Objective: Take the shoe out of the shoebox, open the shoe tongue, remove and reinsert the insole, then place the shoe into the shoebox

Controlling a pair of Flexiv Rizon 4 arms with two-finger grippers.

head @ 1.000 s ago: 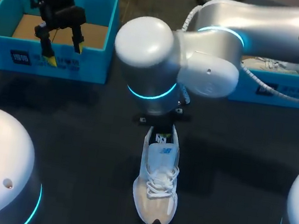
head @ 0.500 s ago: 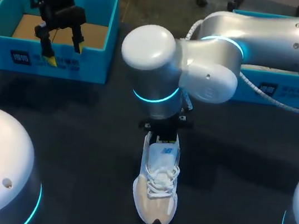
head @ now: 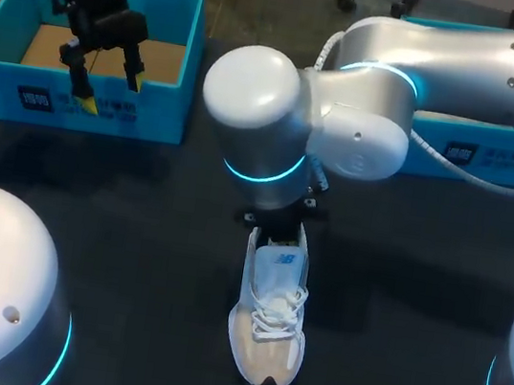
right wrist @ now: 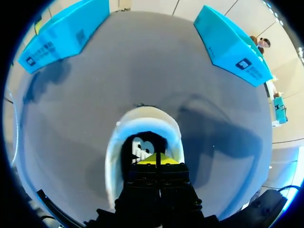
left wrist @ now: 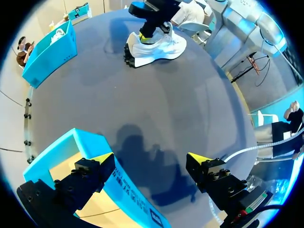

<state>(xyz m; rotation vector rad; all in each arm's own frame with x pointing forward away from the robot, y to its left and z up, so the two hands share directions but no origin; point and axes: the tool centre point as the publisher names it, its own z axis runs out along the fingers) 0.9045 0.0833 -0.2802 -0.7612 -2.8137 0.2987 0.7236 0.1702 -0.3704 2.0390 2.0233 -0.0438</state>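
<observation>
Step in hand: insole reinsertion (a judgement). The right gripper (right wrist: pixel 156 158), fingers pressed together with no visible hold, sits inside the heel opening of the shoe (head: pixel 269 322) directly beneath it. The next move is to finish pressing the insole flat.

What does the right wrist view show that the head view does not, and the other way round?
Only the right wrist view: the right claw, yellow tips pressed together, down in the shoe's opening. Only the head view: the shoe's laces and toe, and the left claw, open at the left shoebox's front wall; the right arm hides its own claw there. Both: the shoe on the dark table, the left shoebox and the right shoebox.
</observation>
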